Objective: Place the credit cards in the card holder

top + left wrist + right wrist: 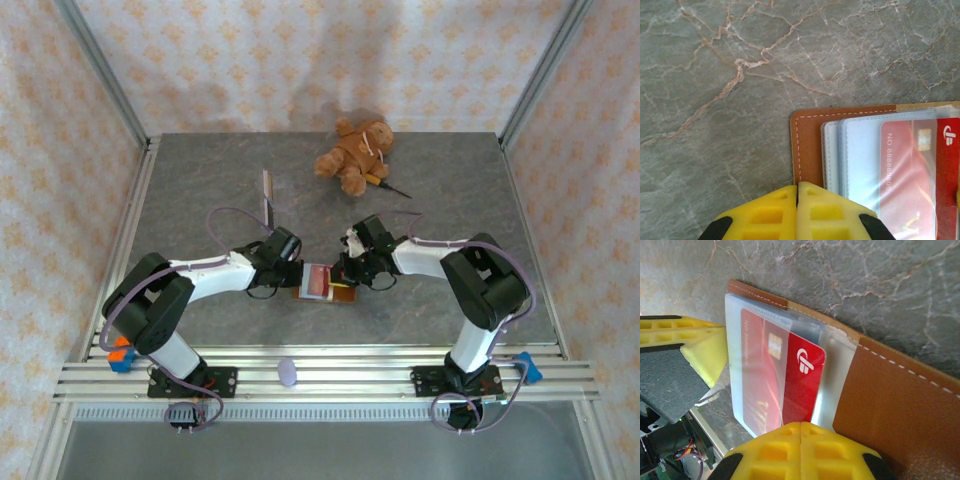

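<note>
The brown leather card holder [342, 293] lies open on the table between my two arms, its clear sleeves [860, 150] showing. A red credit card [802, 385] sits partway inside a clear sleeve [735, 340], with its logo end sticking out. My right gripper [800, 425] is shut, and its yellow tips are at the card's near edge. My left gripper [798, 186] is shut too, its tips at the stitched left edge of the holder [807, 145]. In the top view the left gripper [297, 276] and right gripper [347, 275] flank the red card [317, 282].
A brown teddy bear [355, 155] lies at the back of the table with a small yellow-handled tool [388, 184] beside it. A thin pale strip [267, 195] lies behind the left arm. A purple object [288, 373] rests on the front aluminium rails.
</note>
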Tool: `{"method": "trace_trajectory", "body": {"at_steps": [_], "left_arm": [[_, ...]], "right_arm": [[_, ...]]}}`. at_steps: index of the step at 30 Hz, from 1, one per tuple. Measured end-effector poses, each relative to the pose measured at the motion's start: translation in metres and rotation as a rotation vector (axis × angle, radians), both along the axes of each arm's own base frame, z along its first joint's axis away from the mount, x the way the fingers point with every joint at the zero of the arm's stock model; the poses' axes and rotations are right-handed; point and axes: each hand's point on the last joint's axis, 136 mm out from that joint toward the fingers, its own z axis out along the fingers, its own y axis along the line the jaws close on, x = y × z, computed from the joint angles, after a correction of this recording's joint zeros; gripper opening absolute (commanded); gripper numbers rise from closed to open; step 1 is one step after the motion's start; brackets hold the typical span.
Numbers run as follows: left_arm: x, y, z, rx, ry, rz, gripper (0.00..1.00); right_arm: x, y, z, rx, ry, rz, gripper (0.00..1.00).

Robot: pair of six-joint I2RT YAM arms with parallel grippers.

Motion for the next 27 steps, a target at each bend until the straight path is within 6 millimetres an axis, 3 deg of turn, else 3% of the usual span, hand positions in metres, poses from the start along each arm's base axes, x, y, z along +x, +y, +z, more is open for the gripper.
{"method": "trace_trajectory", "body": {"at_steps": [2, 4, 7, 14, 19, 27], "left_arm": [[0.0, 0.0, 0.0, 0.003, -0.002, 0.002, 0.07], [0.001, 0.0, 0.0, 0.004, -0.002, 0.002, 0.07], [0.001, 0.0, 0.0, 0.005, -0.001, 0.002, 0.07], [0.001, 0.0, 0.0, 0.005, -0.001, 0.002, 0.07], [0.001, 0.0, 0.0, 0.004, -0.001, 0.002, 0.07], [0.001, 0.0, 0.0, 0.005, -0.001, 0.002, 0.07]], "right_arm": [[0.0, 0.0, 0.0, 0.002, -0.001, 0.0, 0.03], [0.001, 0.001, 0.0, 0.005, 0.004, -0.003, 0.24], [0.002, 0.003, 0.001, 0.012, 0.0, -0.007, 0.34], [0.005, 0.007, 0.005, 0.029, -0.015, -0.016, 0.23], [0.008, 0.009, 0.008, 0.042, -0.019, -0.027, 0.08], [0.003, 0.015, 0.0, 0.033, -0.005, -0.013, 0.04]]}}
